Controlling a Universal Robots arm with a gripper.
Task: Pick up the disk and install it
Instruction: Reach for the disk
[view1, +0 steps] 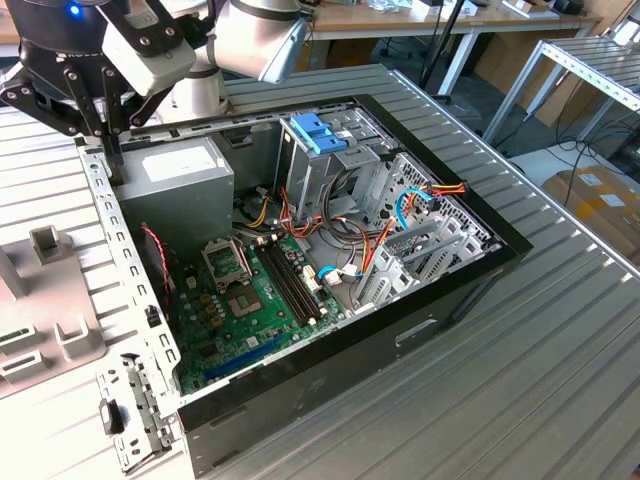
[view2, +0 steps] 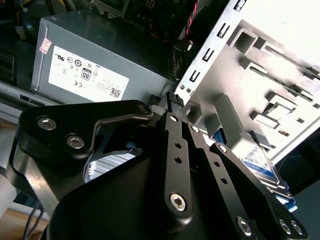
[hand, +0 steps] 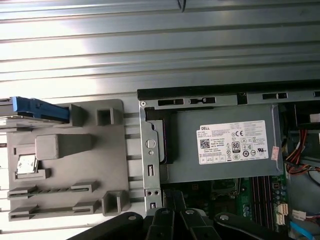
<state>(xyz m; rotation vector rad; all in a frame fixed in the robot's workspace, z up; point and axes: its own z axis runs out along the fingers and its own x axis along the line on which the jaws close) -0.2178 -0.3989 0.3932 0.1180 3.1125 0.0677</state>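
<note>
Jaws of the claw (view2: 172, 100) were pressed together on nothing, poised at the rear wall of the computer case (view1: 440, 300), just beside the power supply (view2: 100, 65). The exterior view gave the motherboard (view1: 240, 300) and blue latch (view1: 318, 130), well away from the claw. The second wrist view gave the disk (view2: 259, 165) by its blue-banded label; the first wrist view, its blue rail. It lay outside the case at the edge of a grey fixture (hand: 65, 155), near the claw, across the wall from it.

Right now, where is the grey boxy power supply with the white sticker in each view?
Exterior view: grey boxy power supply, case corner, toward the exterior view's left.
Second wrist view: beside the perforated silver case frame.
First wrist view: beside that frame, white sticker visible.
Shared landmark: the frame.
</note>
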